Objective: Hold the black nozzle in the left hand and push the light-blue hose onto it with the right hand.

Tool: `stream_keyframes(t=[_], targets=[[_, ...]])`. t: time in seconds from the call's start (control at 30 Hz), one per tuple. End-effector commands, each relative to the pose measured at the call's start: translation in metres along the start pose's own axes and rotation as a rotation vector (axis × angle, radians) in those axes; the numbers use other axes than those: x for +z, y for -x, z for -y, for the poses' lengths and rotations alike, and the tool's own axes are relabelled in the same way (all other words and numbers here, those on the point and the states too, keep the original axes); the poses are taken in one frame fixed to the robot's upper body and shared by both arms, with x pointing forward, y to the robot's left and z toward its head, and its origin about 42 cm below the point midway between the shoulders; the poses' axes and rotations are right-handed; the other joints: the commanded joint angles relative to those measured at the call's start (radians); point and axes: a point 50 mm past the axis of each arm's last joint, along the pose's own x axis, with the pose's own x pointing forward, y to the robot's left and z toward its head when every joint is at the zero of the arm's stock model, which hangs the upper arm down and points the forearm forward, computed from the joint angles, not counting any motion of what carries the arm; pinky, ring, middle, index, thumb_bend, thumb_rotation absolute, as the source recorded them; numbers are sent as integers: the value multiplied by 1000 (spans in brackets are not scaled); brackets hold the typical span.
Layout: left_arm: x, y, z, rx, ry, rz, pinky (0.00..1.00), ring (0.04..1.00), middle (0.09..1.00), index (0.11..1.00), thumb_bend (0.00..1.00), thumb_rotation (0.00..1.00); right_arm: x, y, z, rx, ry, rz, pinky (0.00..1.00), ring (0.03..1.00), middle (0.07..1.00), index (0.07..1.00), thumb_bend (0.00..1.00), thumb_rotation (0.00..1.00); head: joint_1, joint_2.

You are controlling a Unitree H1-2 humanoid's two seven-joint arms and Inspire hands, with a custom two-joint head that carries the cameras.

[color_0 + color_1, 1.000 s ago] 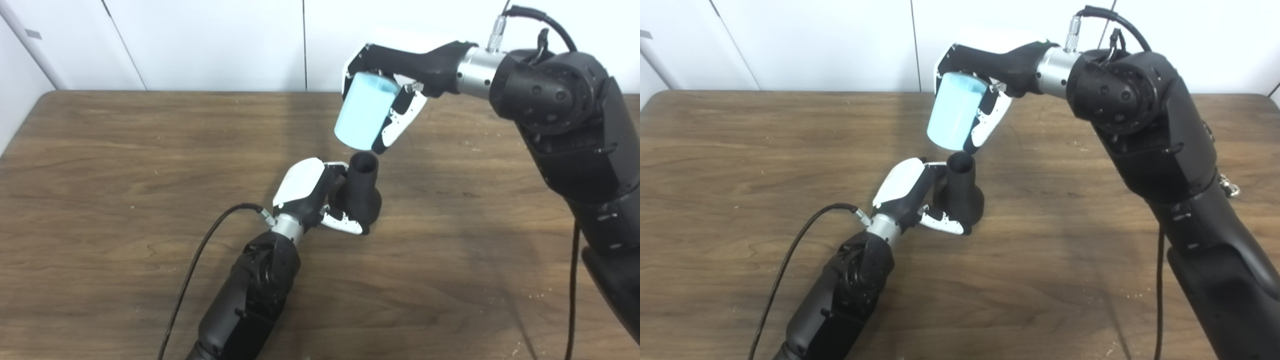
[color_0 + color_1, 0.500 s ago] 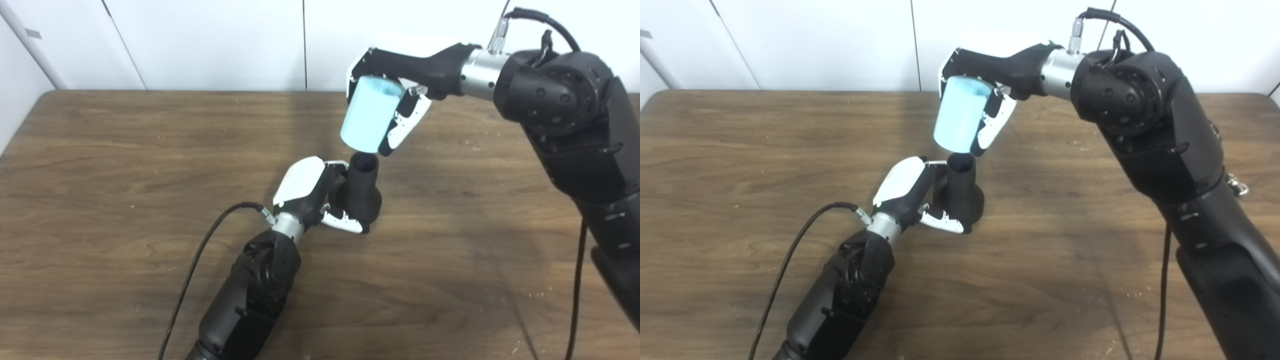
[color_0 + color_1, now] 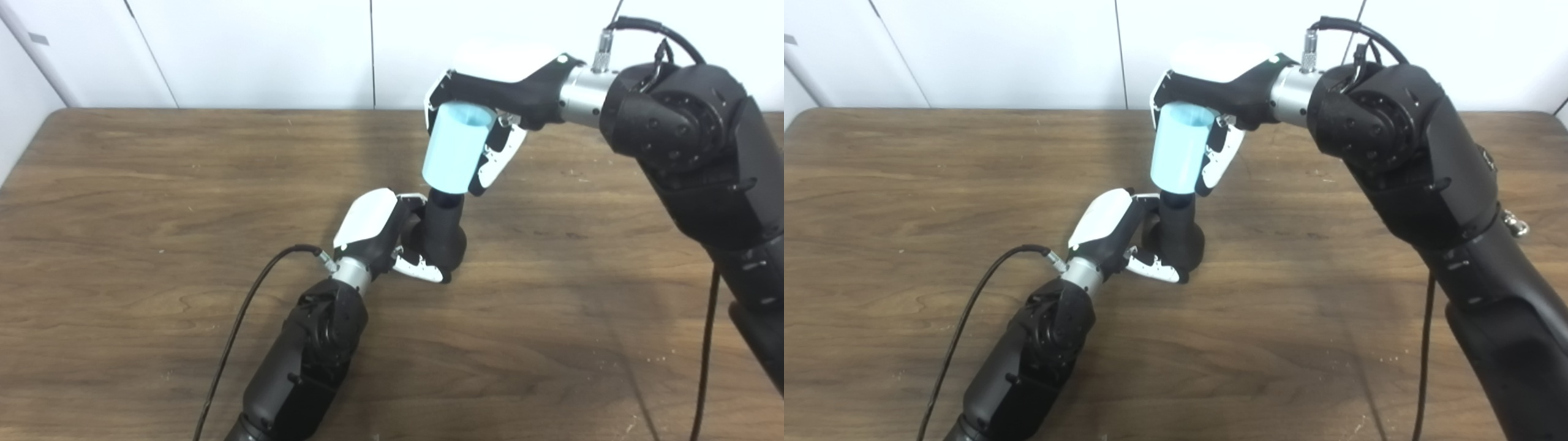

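At table centre, left eye view: left hand (image 3: 383, 236), glossy white shell over black fingers, wrapped around the flared base of the black nozzle (image 3: 442, 236), a matte tube standing upright on the wood-grain table (image 3: 122, 202). Right hand (image 3: 490, 131) clasps the light-blue hose (image 3: 454, 147), a smooth, slightly tapered sleeve with an open top; its lower rim sits over the nozzle's tip.

Right eye view: same grips. Hose (image 3: 1181, 150) near vertical, in line with the nozzle (image 3: 1178, 229), whose mouth is hidden under it. A black cable (image 3: 986, 288) curves from the left wrist across the tabletop.
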Motion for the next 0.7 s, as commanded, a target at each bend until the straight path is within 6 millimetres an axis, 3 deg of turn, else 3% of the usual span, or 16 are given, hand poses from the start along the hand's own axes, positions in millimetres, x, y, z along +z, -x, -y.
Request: stream_keyframes(t=[0.0,0.13,0.3,0.67], targets=[[-37,13,40,-221,19,-156,1000,774,645,482,516,38,1,7,23,-69,69,-1,312,465,469,482,501,0,1,0],[-37,13,39,-221,21,-158,1000,769,636,482,516,38,-1,8,20,-64,85,3,310,464,473,484,501,0,2,2],[-36,13,40,-220,21,-159,1000,803,700,481,516,38,-10,8,16,-58,88,-5,309,457,477,483,501,0,2,2],[-34,12,38,-219,23,-158,1000,803,693,481,516,38,-25,8,12,-60,73,-66,305,444,477,485,501,0,2,12]])
